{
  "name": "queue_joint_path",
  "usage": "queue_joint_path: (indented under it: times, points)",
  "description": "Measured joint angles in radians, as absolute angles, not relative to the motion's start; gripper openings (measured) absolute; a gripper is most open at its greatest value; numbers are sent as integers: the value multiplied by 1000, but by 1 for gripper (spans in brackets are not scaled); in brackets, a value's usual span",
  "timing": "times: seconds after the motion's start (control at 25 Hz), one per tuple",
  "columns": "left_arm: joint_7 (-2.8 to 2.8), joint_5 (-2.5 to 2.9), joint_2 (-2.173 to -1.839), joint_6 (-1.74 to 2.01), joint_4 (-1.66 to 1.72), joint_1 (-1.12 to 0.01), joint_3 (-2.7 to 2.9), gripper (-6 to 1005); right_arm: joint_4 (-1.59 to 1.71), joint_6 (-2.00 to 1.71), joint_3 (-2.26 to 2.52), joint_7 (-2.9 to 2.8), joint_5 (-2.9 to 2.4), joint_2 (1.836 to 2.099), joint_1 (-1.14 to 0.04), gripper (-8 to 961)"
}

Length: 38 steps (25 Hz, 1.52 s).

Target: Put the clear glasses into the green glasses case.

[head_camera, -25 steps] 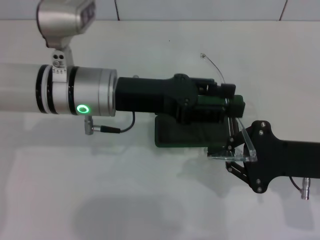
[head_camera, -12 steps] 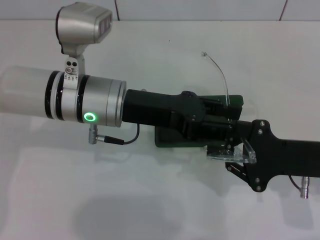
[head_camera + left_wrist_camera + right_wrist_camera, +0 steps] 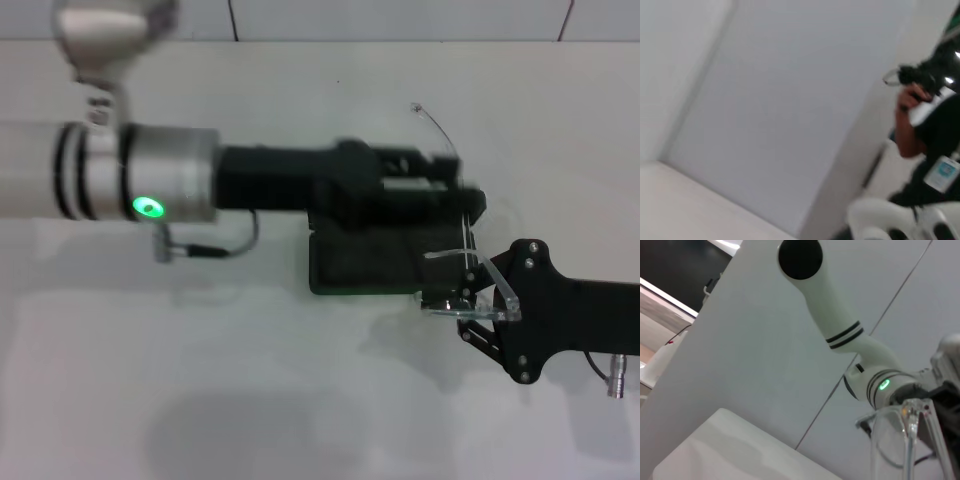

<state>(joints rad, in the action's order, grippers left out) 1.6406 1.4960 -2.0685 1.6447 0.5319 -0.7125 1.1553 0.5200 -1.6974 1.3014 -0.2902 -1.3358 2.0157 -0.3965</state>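
Since half a second ago our left arm has swung back toward our left and a little away from us, so our left gripper (image 3: 440,195) now sits over the far edge of the green glasses case (image 3: 345,268) rather than across its middle. We cannot tell how its fingers stand: the head view shows only a dark blurred mass there, and the left wrist view faces a wall.

Our right gripper (image 3: 470,292) has hardly shifted; it sits at the case's near right corner, closed on the clear glasses (image 3: 468,305). Their lens lies between our fingers just off the case's edge, and one thin clear arm curves up and away over the white table (image 3: 250,400), past our left gripper. The right wrist view shows the lens (image 3: 900,440) close up, with the left arm behind it.
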Motion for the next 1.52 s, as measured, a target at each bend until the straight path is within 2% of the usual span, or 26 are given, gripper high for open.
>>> queue_joint_path:
  times: [0.28,0.52,1.08,1.52]
  points:
    - [1393,1497,-2051,1640,583,-561,949,592,527,-1832,1249,-387,-1330,2012,-400,20]
    - [1133,1498,-2085,1595,569,-475,888,592,543,-2032,1154,-627,-1330,2013,-436,20]
    - [853,1418,-2099,1594,416,-586,1118,591,440,-2011,1139,-1209,-1278,2021,-622,20]
    - [728,1294,-2101,1603,411,-576,1195,591,401,-1939,1157,-1379,-1288,2018,-651,19]
